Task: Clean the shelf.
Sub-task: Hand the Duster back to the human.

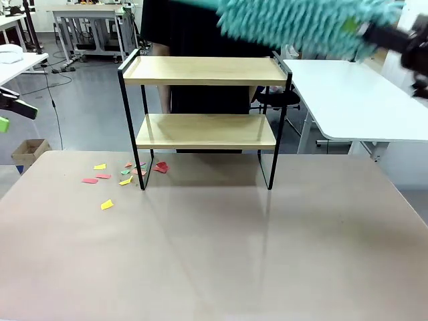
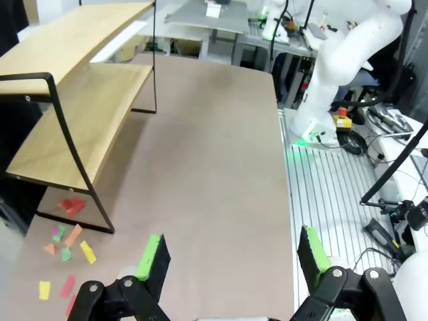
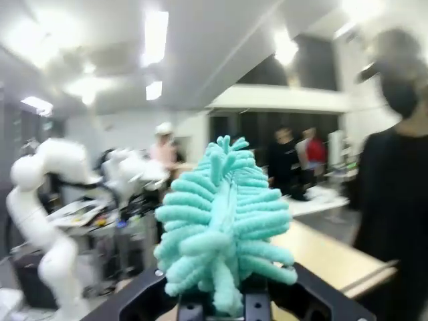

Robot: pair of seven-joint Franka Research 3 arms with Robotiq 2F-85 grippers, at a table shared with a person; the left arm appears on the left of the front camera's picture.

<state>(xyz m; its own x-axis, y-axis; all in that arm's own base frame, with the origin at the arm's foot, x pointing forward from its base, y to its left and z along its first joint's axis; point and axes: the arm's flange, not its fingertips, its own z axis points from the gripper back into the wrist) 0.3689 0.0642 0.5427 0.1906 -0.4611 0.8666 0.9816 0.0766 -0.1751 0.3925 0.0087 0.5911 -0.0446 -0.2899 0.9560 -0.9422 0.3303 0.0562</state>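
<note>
The shelf [image 1: 200,70] stands at the far middle of the table, two light wooden boards on a thin black frame, both boards bare. My right gripper [image 1: 396,37] is high up, well to the right of the shelf, shut on the fluffy head of a teal duster [image 1: 301,23] that reaches left over the top board, blurred by motion. In the right wrist view the duster [image 3: 224,231] rises from between the right gripper [image 3: 224,302] fingers. My left gripper [image 2: 233,257] is open and holds nothing, low over the table with the shelf [image 2: 73,100] off to its left. It also shows at the front view's left edge [image 1: 5,114].
Several small red, yellow, orange and green paper scraps [image 1: 127,170] lie on the table by the shelf's left leg, and the same paper scraps [image 2: 67,247] appear in the left wrist view. A person in black [image 1: 200,30] stands behind the shelf. A white side table [image 1: 354,100] sits at the far right.
</note>
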